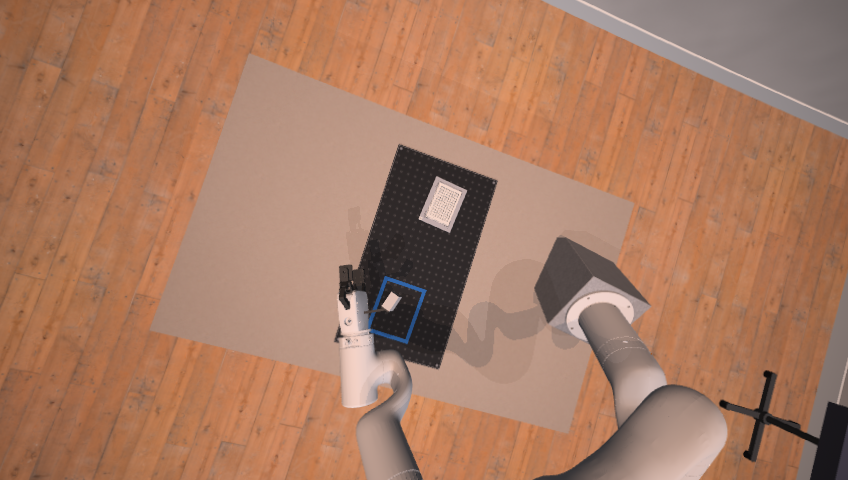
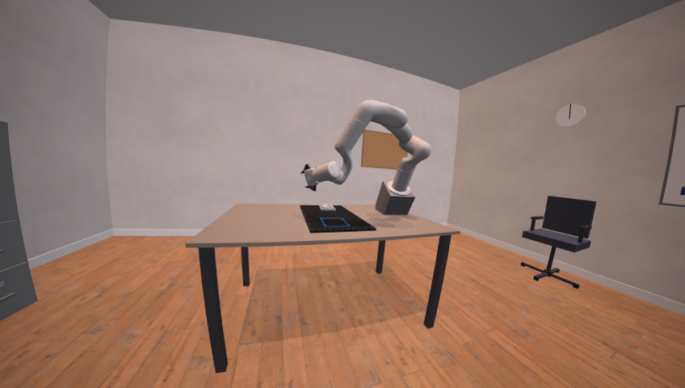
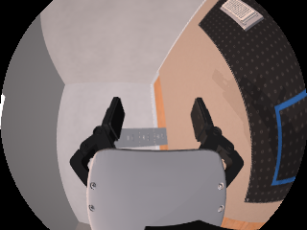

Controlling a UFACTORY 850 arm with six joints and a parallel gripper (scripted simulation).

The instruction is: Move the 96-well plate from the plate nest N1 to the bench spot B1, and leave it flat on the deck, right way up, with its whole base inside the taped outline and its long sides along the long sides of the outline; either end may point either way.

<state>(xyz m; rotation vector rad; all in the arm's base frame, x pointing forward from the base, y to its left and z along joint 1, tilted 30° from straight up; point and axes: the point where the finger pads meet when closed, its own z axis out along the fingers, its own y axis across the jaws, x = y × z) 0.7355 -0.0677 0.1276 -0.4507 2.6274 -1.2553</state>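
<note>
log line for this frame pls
phase: approach | gripper: open, empty, above deck edge | 96-well plate: in nest N1, untouched | outline B1: no plate

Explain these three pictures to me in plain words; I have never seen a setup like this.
A pale grey jointed robot arm stands on a dark block on a tan table. One picture looks straight down, one looks across the room, and the round one sits on the arm's wrist. On the table lies a black dotted board. At its far end a white 96-well plate rests in a pale grey nest; a blue taped outline marks the near end. The gripper, high above the table, has its black fingers spread open, holding nothing.
</note>
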